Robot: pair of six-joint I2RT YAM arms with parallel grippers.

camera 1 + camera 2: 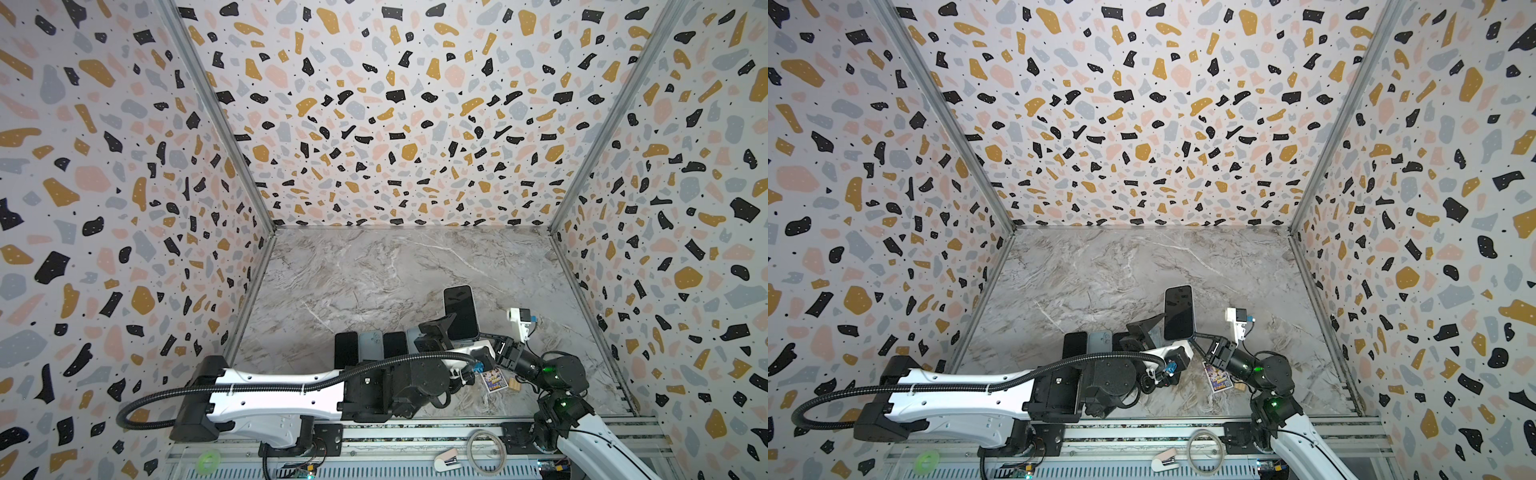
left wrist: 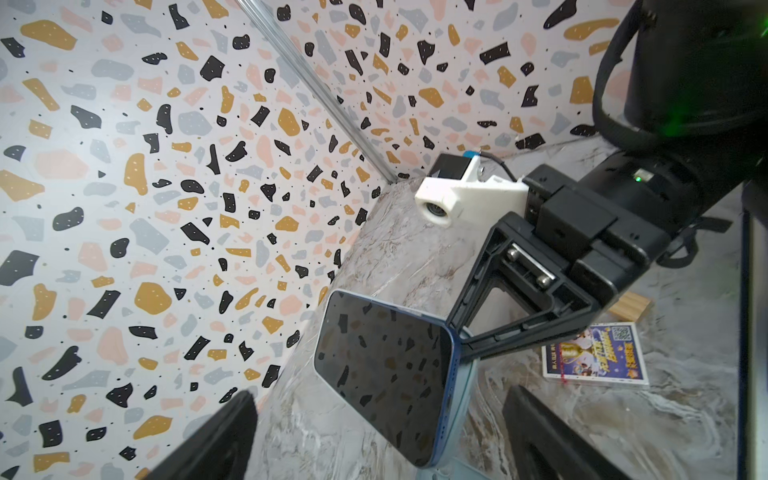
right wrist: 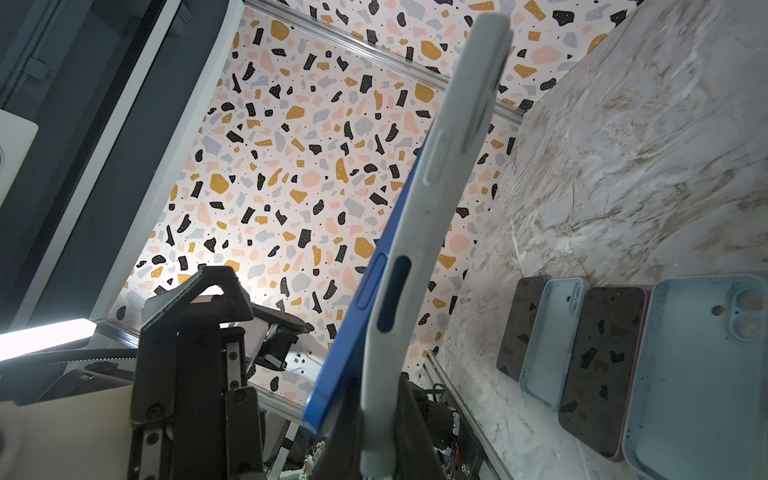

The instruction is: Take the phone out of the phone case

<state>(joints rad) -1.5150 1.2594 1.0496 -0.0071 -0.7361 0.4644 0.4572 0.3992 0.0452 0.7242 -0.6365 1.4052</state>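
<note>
White-and-black left arm (image 1: 270, 399) stretches across the near edge, left gripper (image 2: 380, 395) gaping wide, empty, flanking the blue-edged dark-screened phone (image 1: 459, 311), raised right of centre, half out of the pale grey silicone phone case (image 3: 419, 232) the right gripper (image 2: 463, 343) pinches tight

Bright, even light w/ soft shadows. Both top views warp at edges. Glary light strip (image 3: 45, 336) in right wrist pic; close-up left gripper fingers (image 2: 216, 436) blurry.
</note>
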